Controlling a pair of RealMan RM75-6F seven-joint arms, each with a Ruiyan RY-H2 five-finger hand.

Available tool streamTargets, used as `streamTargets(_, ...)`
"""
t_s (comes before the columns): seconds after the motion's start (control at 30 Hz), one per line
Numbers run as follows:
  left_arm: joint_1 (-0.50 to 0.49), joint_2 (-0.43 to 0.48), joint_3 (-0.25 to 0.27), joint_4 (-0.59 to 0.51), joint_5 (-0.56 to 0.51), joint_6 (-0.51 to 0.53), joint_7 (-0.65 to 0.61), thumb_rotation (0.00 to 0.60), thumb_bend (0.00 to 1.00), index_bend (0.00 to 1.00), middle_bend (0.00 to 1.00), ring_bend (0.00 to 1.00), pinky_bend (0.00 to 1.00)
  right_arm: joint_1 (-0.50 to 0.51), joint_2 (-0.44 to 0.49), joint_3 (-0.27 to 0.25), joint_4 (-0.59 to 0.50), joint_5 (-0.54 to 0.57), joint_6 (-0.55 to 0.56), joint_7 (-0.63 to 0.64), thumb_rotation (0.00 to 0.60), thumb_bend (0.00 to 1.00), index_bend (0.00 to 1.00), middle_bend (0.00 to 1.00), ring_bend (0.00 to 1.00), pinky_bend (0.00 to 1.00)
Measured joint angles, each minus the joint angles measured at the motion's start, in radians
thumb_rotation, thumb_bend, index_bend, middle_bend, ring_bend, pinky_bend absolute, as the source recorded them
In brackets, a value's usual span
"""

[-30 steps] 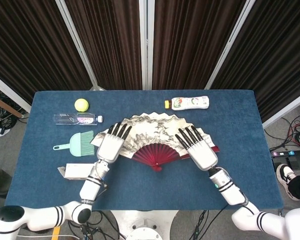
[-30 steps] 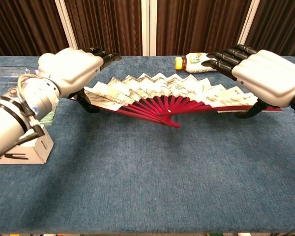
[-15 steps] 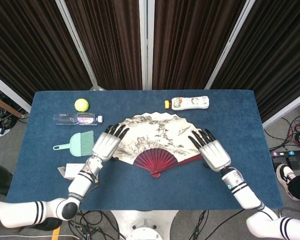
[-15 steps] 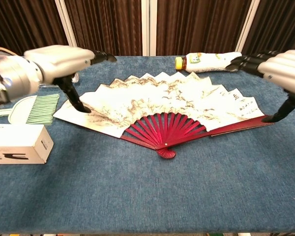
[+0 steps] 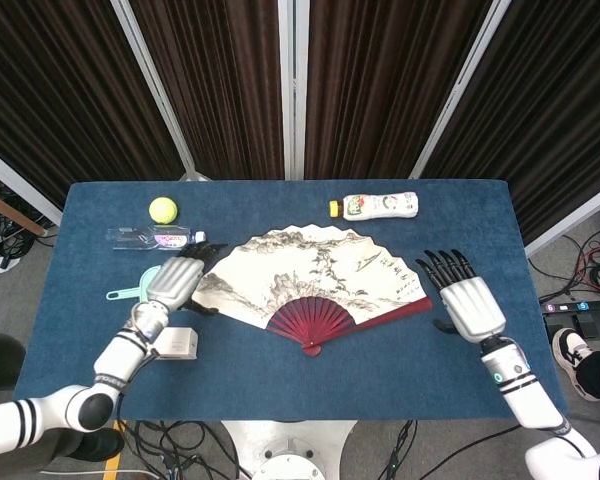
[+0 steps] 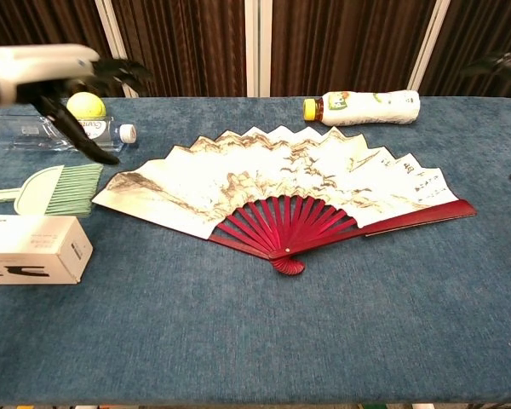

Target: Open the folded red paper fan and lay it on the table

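The paper fan [image 5: 315, 276] [image 6: 281, 183] lies spread open and flat in the middle of the blue table [image 5: 280, 370], with a painted leaf and red ribs meeting at a pivot near the front. To its left my left hand [image 5: 175, 280] [image 6: 60, 72] hovers open, clear of the fan's left edge. My right hand [image 5: 465, 300] hangs open to the right of the fan's red end rib, not touching it. In the chest view only the right hand's dark fingertips [image 6: 498, 61] show at the frame's edge.
A yellow-green ball [image 5: 162, 209], a clear water bottle [image 5: 152, 238] and a green hand brush [image 5: 145, 290] lie at the left. A white box [image 5: 175, 343] [image 6: 30, 249] sits near the front left. At the back right lies a white bottle with an orange cap [image 5: 378, 206].
Both hands have let go of the fan and drawn outward, left hand to the left, right hand to the right. The fan now rests flat and fully spread.
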Motion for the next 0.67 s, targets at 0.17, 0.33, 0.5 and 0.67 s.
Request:
streamTargets(0.17,0.084,0.022,0.028,0.052,0.144,0.175,-0.044,0.6,0.0,0.12,0.11,0.04,0.09,-0.056,0.037,-0.01,0.024,-0.022,0.065,0.109,0.6,0.07,0.0,0.08,0.0,0.0)
streamTargets(0.33,0.21,0.066,0.103,0.08,0.245,0.325,-0.087,0.6,0.0,0.12,0.11,0.04,0.09,-0.118,0.066,-0.031,0.056,-0.031,0.111,0.211,0.6,0.07,0.0,0.08,0.0,0.0)
streamTargets(0.5,0.338,0.09,0.168,0.069,0.249,0.455,-0.081,0.6,0.0,0.12,0.11,0.04,0.09,-0.188,0.088,-0.055,0.081,-0.032,0.156,0.345,0.6,0.08,0.0,0.08,0.0,0.0)
streamTargets(0.67,0.449,0.101,0.209,0.013,0.235,0.574,-0.061,0.6,0.0,0.12,0.11,0.04,0.09,-0.276,0.098,-0.071,0.092,-0.024,0.231,0.405,0.6,0.08,0.0,0.09,0.0,0.0)
